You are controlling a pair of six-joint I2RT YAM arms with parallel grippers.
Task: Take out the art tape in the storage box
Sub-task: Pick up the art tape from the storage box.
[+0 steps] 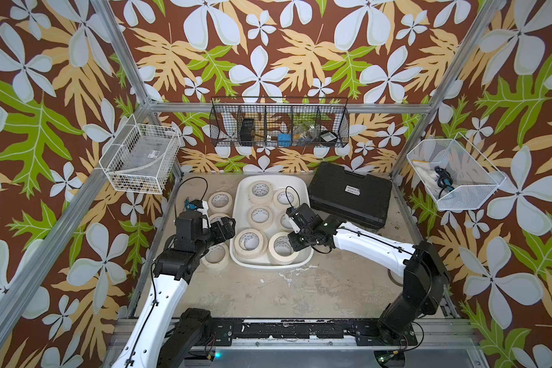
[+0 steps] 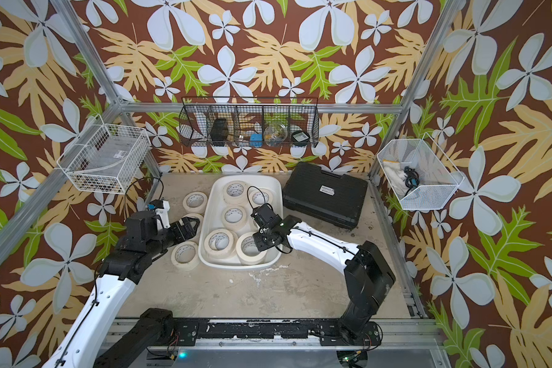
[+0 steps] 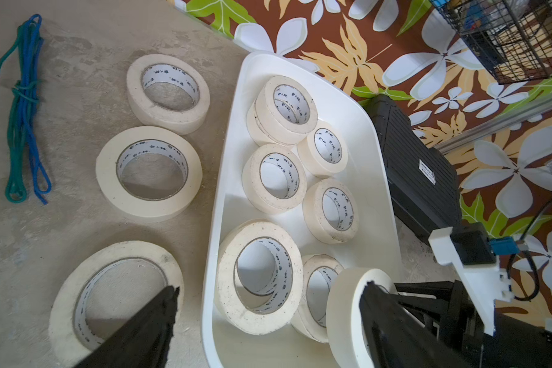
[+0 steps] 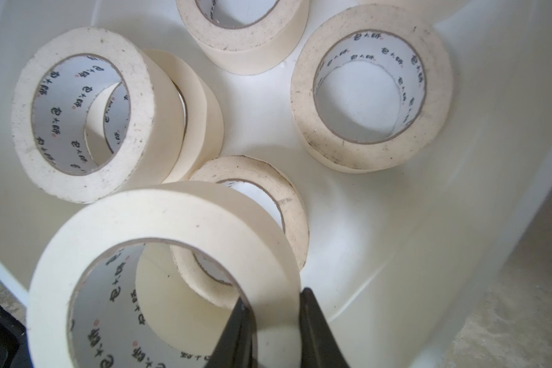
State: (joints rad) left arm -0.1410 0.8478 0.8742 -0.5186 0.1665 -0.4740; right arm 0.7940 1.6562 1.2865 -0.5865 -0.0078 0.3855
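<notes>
3 rolls of art tape (image 3: 149, 173) are lying on the tabletop (image 1: 300, 293) by its left edge; several are waiting in the storage box (image 1: 240, 204). There, 1 roll (image 4: 172, 223) is being pinched by the right gripper (image 4: 273, 302). The left gripper (image 3: 270, 286) is being held spread.

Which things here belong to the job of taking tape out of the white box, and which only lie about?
Job:
- white storage box
- art tape rolls in it
- rolls already out beside it
- held roll in the right gripper, jaws shut

Lying about:
- black ribbed case
- blue-green cord
- black wire basket
- white wire baskets
</notes>
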